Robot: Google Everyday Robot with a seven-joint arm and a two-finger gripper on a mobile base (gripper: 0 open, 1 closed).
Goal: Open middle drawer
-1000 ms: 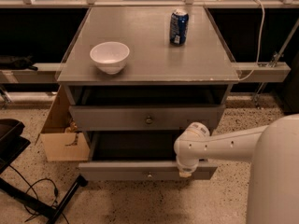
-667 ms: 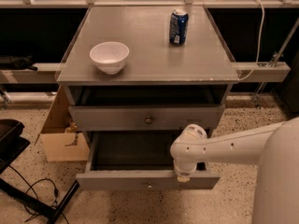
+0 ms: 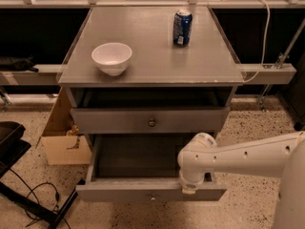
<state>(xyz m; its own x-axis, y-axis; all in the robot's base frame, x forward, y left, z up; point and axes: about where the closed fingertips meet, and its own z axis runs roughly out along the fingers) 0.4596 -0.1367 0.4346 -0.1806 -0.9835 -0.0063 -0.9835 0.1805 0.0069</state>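
**Middle drawer stands well out, gripper at its front edge**

The cabinet (image 3: 152, 56) faces me square on. The white arm (image 3: 248, 154) reaches in low from the right, presumably so that it can work at the drawer front without blocking the drawer's way out.

The middle drawer (image 3: 138, 156) sits below the upper drawer (image 3: 119, 120) and juts far out towards me, its dark grey inside open to the ceiling. Its front panel faces me. The panel's long axis runs left to right, level with the cabinet edge, and its slide runs straight out from the cabinet. It looks square on its runners, not skewed.

The gripper (image 3: 188, 189) hangs from the arm's wrist right at the top edge of that panel, right of centre. Whether it is clenched on the edge or released, I cannot tell.

A bowl (image 3: 112, 57) and a can (image 3: 182, 27) stand well apart on the cabinet top, clear of the work. The drawer's knob (image 3: 152, 196) sits at the panel's centre, left of the gripper and untouched.
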